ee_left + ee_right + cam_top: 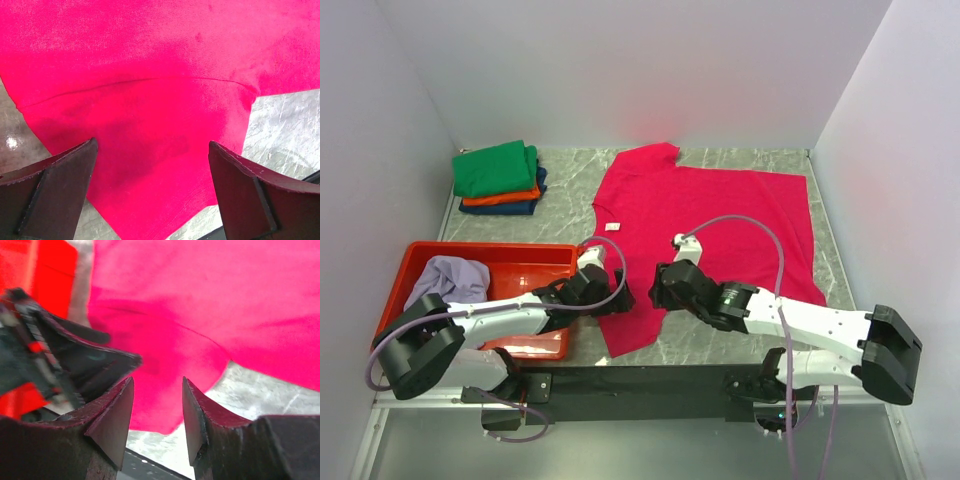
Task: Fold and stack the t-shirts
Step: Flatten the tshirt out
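Note:
A crimson-pink t-shirt [720,220] lies spread flat on the marble table, its near-left sleeve [630,330] pointing toward the arms. My left gripper [612,292] hovers wide open over that sleeve [160,75] with nothing between its fingers [65,185]. My right gripper [658,288] faces it from the right, also over the sleeve [165,365]; its jaws stand apart and empty. In the right wrist view the left gripper's fingers [85,360] show just beyond my right gripper [158,382]. Green [495,168], orange [500,197] and dark blue [505,208] shirts sit folded in a stack at the back left.
A red plastic tray [490,250] stands at the near left with a crumpled pale lavender shirt [450,278] in it. White walls close the table on three sides. A black base rail [640,385] runs along the near edge.

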You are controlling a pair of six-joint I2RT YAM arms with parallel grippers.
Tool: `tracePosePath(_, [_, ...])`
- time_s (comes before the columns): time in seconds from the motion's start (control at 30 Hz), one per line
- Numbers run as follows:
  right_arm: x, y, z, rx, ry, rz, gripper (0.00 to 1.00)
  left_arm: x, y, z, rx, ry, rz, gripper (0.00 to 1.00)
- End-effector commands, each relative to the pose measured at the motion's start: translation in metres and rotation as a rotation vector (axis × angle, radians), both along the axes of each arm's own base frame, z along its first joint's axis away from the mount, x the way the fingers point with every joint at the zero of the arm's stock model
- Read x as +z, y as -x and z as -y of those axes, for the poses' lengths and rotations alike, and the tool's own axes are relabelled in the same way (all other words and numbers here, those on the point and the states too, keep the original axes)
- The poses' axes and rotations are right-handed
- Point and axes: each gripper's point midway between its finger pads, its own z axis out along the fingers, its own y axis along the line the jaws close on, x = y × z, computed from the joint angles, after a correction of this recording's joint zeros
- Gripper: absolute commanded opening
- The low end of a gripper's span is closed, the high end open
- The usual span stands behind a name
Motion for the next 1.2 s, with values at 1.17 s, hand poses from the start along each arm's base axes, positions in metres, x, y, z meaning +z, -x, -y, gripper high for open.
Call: tracePosePath(1.17, [-0.051, 0.013, 0.117, -0.275, 0.04, -0.033, 0.58, 0.008, 0.064, 0.105, -0.337, -0.349, 0.187, 0.67])
